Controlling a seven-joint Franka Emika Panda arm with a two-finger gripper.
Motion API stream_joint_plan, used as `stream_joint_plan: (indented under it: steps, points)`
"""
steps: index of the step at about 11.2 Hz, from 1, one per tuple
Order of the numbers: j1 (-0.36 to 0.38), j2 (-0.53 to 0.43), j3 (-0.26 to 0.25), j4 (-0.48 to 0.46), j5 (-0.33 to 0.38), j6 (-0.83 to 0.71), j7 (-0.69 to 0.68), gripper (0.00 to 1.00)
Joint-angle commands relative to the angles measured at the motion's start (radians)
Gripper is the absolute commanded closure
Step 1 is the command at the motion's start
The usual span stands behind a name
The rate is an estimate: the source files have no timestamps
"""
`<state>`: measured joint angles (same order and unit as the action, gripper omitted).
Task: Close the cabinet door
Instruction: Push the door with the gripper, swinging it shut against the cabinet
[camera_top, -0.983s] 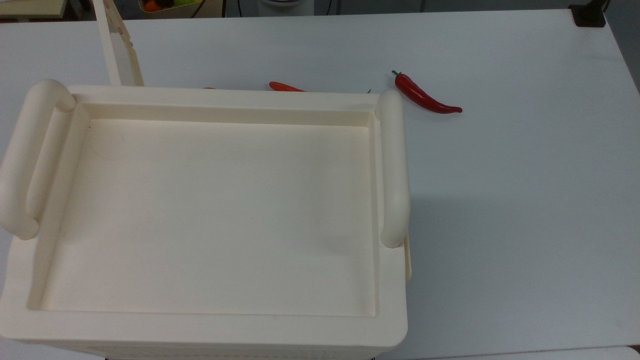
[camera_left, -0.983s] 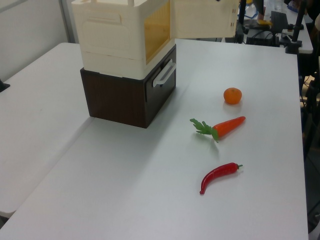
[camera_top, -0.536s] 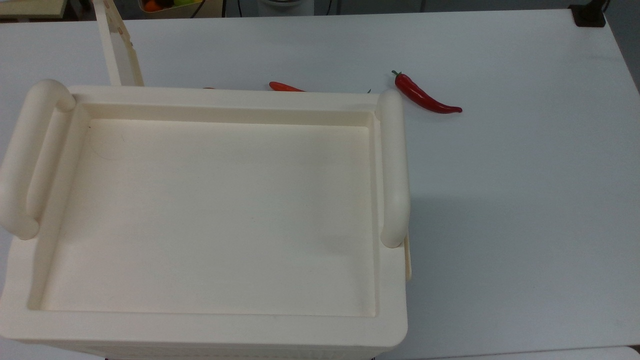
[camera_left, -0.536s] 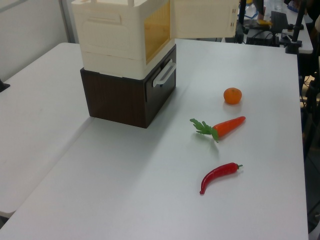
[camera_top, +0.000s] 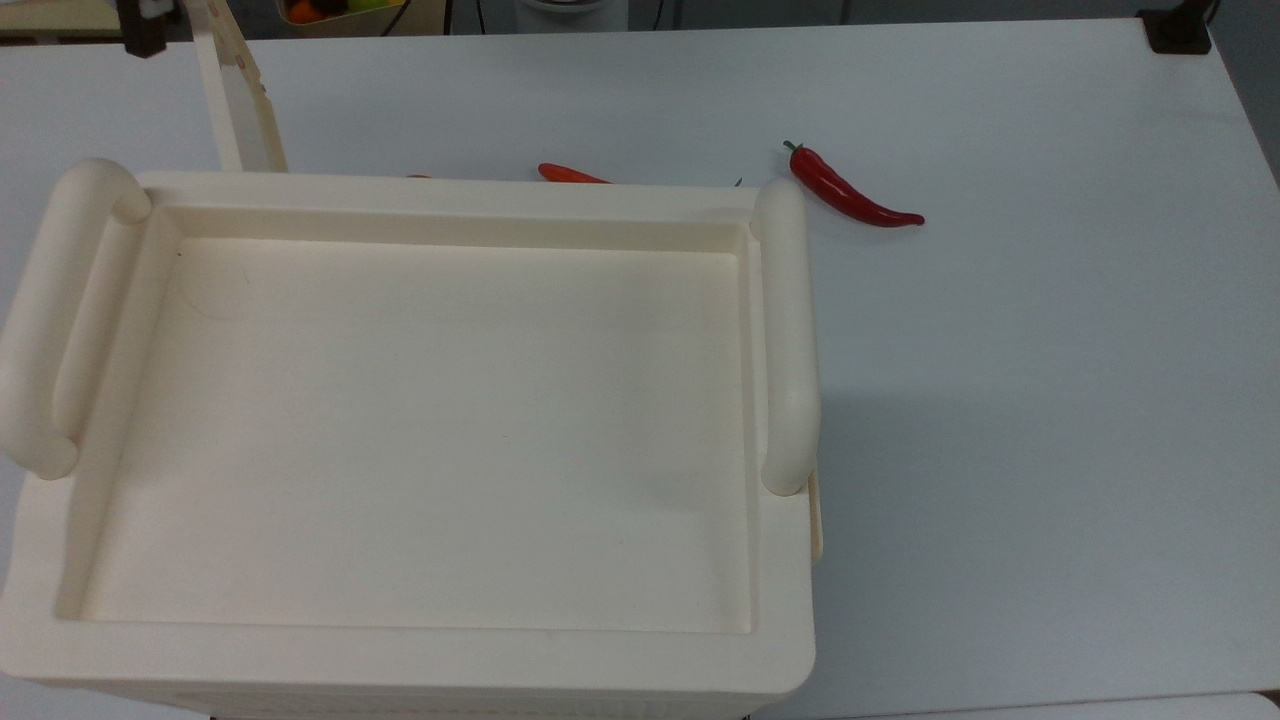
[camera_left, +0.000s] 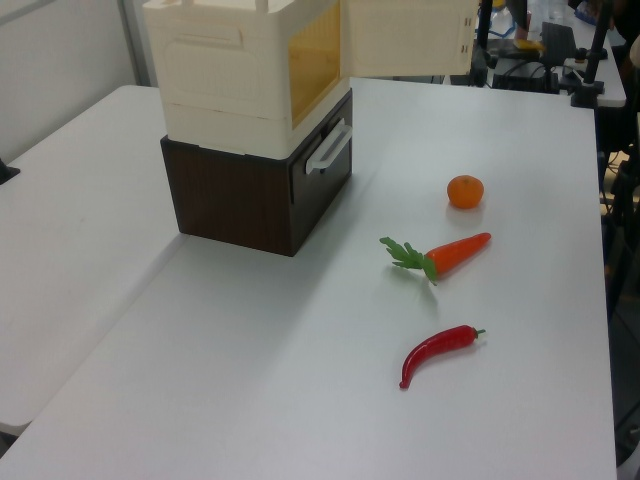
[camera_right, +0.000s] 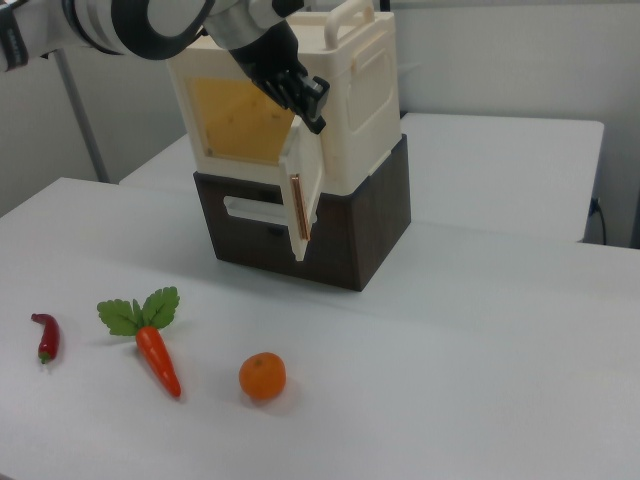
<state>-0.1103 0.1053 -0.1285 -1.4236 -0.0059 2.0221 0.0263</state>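
Observation:
The cabinet is a big cream-white unit with a recessed top and two fat handles, standing on a dark brown drawer base. Its amber interior is exposed. The cabinet door stands swung wide open, and appears as a narrow slat in the top view and as a flat panel in the left view. My gripper hangs at the door's upper free corner in the right view. In the top view the gripper is just left of the door's far end. I cannot tell whether it touches the door.
On the white table lie a red chili, a carrot with green leaves and an orange, all in front of the cabinet's open side. A pale handle sticks out of the drawer.
My gripper's dark tip has come into the top view's upper left corner, beside the door. The door and the vegetables have not moved.

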Motion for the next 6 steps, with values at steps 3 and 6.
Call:
stream_joint_plan:
  steps: [3,6]
  points:
    - [0.107,-0.001,0.006,-0.023,0.021,0.012,0.116,1.00]
    - [0.153,0.046,0.006,-0.011,0.093,0.090,0.175,1.00]
